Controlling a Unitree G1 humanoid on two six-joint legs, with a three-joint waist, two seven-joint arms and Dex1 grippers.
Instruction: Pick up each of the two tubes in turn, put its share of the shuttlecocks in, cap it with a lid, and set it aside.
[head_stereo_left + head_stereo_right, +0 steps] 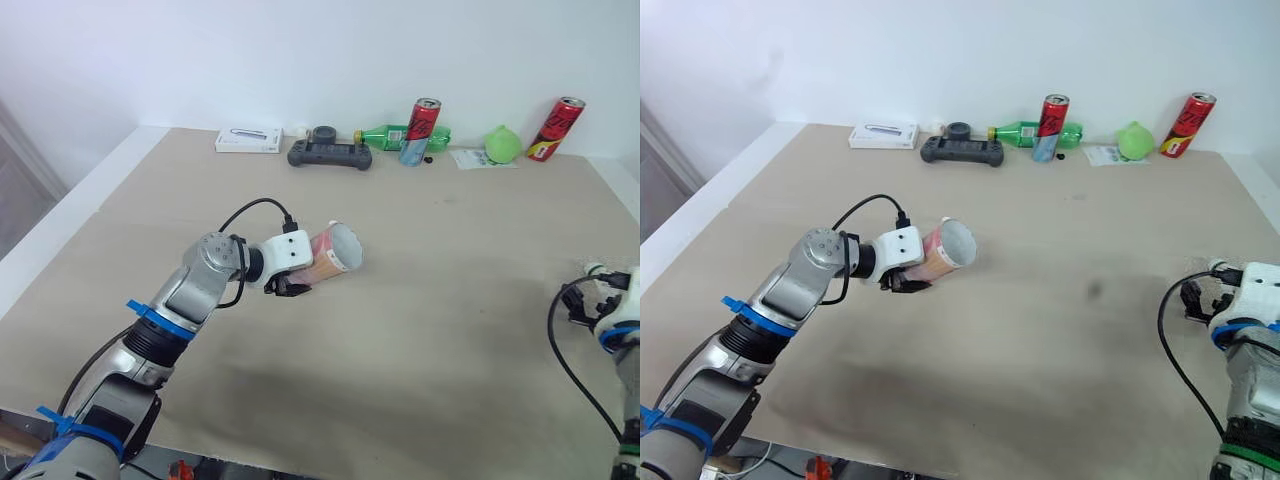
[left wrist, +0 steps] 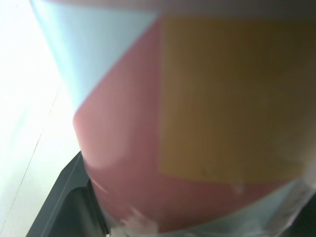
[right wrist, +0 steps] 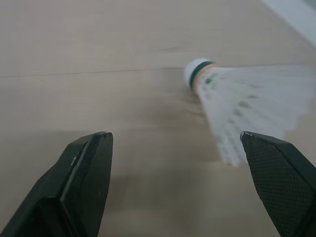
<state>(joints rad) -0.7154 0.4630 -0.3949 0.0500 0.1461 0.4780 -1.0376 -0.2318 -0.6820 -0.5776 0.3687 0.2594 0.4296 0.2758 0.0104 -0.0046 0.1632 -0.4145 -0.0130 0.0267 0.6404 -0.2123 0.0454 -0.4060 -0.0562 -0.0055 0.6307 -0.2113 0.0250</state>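
Tube (image 1: 335,252), patterned in red, orange and pale blue, is pinched between the black fingers (image 2: 69,197) of the left gripper (image 1: 292,283) and held tilted above the worktop (image 1: 450,330). Most of its length sticks out past the fingertips, and its round pale end faces away from the wrist. We can see that this end is open.

The right gripper (image 3: 175,136) is low over the worktop with its fingers (image 3: 89,168) spread wide, holding nothing. A white shuttlecock (image 3: 232,94) lies on its side just beyond those fingertips. Its green-banded cork head is ahead of the gap and its feathers trail close to one finger.

Far beyond both sets of fingers, along the back edge, we see a white box (image 1: 248,140), a black controller (image 1: 330,153), a green bottle (image 1: 385,134) on its side, a red can (image 1: 422,130), a green ball (image 1: 502,143) and a second red can (image 1: 556,128).
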